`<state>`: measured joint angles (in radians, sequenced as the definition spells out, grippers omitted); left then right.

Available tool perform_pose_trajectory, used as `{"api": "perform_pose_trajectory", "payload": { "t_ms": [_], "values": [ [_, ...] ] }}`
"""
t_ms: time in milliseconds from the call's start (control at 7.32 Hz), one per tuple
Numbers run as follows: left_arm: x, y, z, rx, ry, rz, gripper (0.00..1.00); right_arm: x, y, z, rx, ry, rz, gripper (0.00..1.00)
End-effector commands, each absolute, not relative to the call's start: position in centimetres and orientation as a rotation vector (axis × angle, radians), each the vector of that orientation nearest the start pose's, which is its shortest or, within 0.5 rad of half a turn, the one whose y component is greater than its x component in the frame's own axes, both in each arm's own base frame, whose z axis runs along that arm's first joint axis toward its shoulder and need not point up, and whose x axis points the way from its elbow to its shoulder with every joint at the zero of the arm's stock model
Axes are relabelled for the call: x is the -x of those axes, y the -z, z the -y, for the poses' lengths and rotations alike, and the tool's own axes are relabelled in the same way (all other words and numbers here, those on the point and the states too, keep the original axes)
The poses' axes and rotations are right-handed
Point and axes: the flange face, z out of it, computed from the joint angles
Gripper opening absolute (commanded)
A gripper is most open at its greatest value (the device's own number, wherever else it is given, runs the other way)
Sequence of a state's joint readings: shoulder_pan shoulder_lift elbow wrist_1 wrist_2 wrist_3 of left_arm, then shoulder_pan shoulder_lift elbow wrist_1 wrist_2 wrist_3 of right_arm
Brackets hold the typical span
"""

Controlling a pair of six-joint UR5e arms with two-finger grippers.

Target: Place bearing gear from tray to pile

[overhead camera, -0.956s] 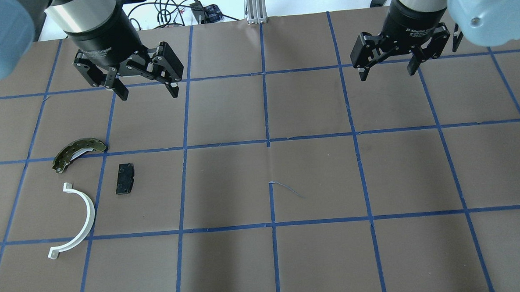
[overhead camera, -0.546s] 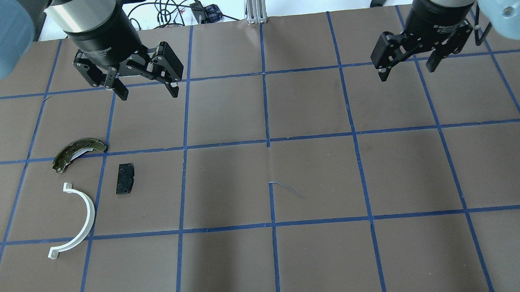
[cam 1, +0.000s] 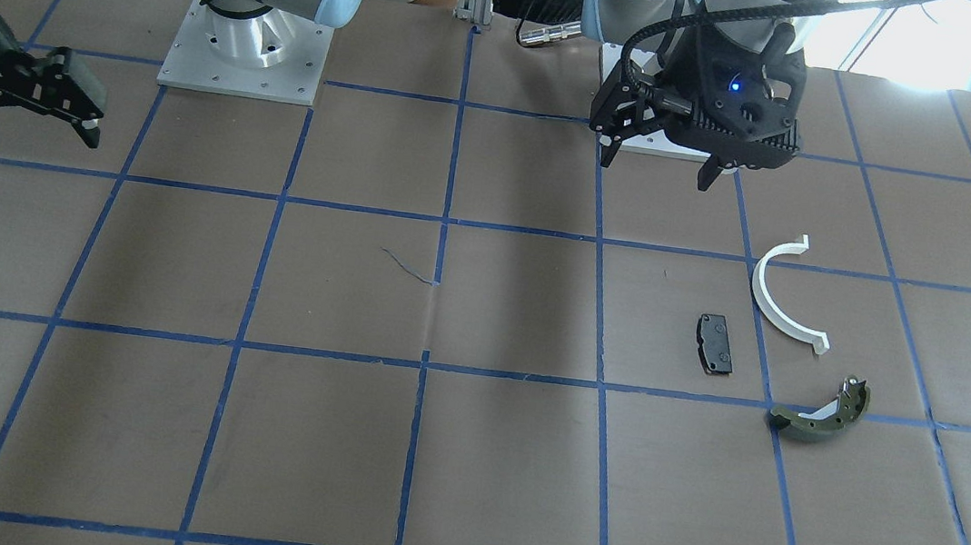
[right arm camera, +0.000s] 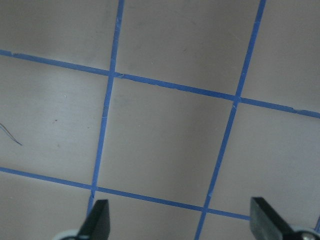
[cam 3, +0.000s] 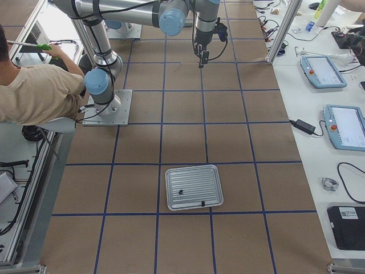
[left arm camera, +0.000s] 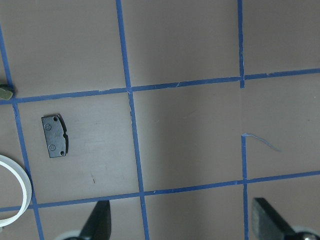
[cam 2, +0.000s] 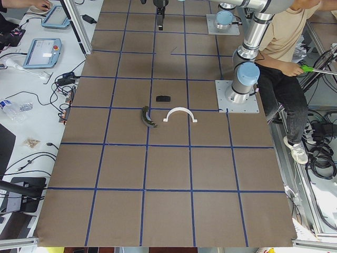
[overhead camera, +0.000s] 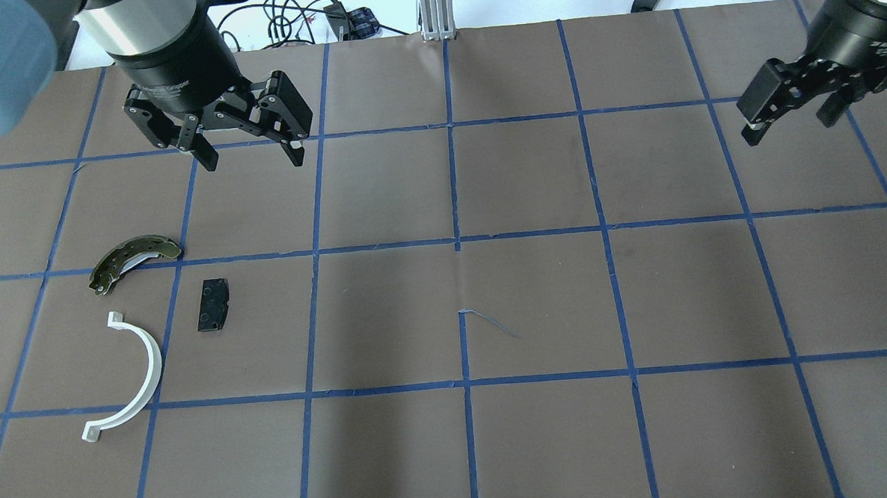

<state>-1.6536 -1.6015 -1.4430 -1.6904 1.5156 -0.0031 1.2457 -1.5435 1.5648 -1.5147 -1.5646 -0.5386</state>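
pile: an olive-green curved brake shoe [overhead camera: 135,261], a white plastic half-ring [overhead camera: 138,374] and a small black rectangular plate [overhead camera: 214,305] lie near one another, none touching, on the left of the brown table with blue tape grid [overhead camera: 535,297].
left gripper [overhead camera: 254,160]: black, fingers spread wide with nothing between them. It hangs above the table near the pile.
right gripper [overhead camera: 788,123]: black, fingers apart and empty, above the table's right half.
silver ribbed metal tray [cam 3: 194,178]: flat at the table's right end. Only its corner shows at the overhead view's right edge.
bearing gear: presumably one of two small dark parts [cam 3: 180,192] in the tray, though they are too small to tell which.
deciding relation: the tray lies farther right than the right gripper, toward the table's end, so the right arm is much the nearer. The pile is well apart, across the table on the left.
next move, as a guess: the right gripper goes out over the tray and descends onto the gear.
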Motion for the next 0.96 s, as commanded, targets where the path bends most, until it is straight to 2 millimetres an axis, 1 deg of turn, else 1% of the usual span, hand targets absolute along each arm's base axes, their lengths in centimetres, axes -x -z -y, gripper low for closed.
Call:
{"api": "perform_pose_trajectory", "payload": {
  "t_ms": [0,137,273,410,546,683,819],
  "values": [
    [18.0,-52.4,48.8,-0.126,-0.038,-3.193,1.0,12.5,-46.6,49.8,0.369,-0.108,-3.053,1.0],
    [18.0,-52.4,48.8,-0.127,-0.038,-3.195,1.0,15.3,-46.1,49.5,0.449,-0.102,-3.038,1.0],
    [18.0,-52.4,48.8,-0.127,-0.038,-3.195,1.0,18.3,-45.7,48.8,0.456,-0.098,-3.033,1.0],
    [18.1,-52.3,48.7,-0.129,-0.041,-3.194,1.0,22.8,-44.1,48.8,0.415,-0.089,-3.055,1.0],
    [18.1,-52.4,48.7,-0.129,-0.038,-3.195,1.0,28.3,-42.3,47.8,0.477,-0.072,-3.054,1.0],
    [18.1,-52.3,48.7,-0.129,-0.041,-3.194,1.0,33.8,-40.5,46.2,0.417,-0.046,-3.079,1.0],
    [18.1,-52.3,48.8,-0.129,-0.041,-3.194,1.0,38.2,-37.7,45.8,0.442,-0.028,-3.097,1.0]
  ]
}}
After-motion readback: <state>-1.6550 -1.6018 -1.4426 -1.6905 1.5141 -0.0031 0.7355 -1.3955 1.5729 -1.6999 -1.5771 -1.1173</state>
